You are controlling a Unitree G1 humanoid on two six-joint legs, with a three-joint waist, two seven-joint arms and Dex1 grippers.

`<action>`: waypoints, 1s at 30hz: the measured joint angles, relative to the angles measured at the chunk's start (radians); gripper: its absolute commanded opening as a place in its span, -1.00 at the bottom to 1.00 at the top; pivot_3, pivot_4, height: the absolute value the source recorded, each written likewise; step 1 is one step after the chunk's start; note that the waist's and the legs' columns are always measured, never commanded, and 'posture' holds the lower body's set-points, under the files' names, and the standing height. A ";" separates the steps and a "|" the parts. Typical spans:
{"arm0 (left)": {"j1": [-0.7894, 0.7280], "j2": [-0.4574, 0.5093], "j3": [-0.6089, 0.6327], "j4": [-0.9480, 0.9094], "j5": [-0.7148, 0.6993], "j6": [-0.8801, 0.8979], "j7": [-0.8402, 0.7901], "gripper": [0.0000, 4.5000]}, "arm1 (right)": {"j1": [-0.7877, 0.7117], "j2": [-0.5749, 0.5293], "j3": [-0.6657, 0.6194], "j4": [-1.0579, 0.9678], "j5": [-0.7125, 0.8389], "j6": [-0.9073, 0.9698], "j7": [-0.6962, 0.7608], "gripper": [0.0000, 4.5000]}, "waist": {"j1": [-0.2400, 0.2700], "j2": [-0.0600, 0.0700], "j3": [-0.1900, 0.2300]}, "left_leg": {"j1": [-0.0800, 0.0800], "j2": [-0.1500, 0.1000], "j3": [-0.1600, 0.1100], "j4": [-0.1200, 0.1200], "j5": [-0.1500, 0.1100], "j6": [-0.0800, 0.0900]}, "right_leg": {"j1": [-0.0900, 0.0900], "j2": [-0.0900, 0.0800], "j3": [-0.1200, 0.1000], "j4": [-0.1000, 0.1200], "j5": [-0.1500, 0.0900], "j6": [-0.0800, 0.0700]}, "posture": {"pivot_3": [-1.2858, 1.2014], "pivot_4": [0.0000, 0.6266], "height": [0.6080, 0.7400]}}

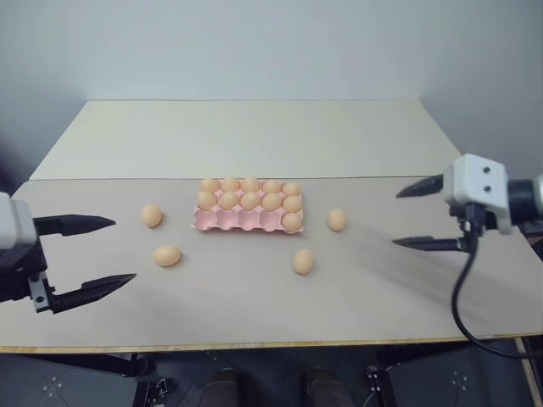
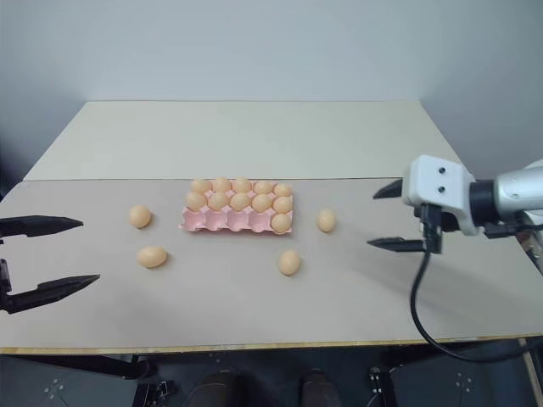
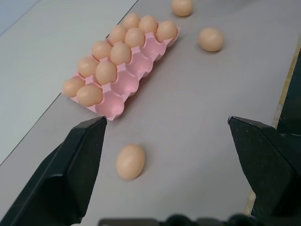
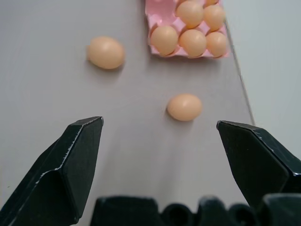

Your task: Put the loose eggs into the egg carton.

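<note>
Eggs, four of them, are lying loose on the counter (image 1: pixel 102 322) around the pink egg carton (image 1: pixel 222 223): two on its left side (image 1: pixel 151 215) (image 1: pixel 167 255) and two on its right side (image 1: pixel 336 220) (image 1: pixel 303 261). The carton is sitting in the middle, and four cups in its near row are standing empty. The left claw (image 1: pixel 95 252) and the right claw (image 1: pixel 419 214) are both hovering released above the counter, holding nothing, well apart from the eggs. I am judging that no loose egg is packed yet; the first pick is still to come. Next, one claw is needing to come down over its nearest egg, close softly, and carry it to an empty cup.
</note>
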 measured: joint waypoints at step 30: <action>-0.105 0.009 -0.206 0.053 0.021 -0.046 0.025 0.99 | -0.280 0.537 0.344 0.624 -0.428 -0.112 -0.264 1.00 | -0.003 0.000 0.000 | -0.002 0.000 0.002 0.000 0.000 0.000 | -0.003 0.000 0.001 0.001 0.000 0.000 | 0.03 -0.52 1.00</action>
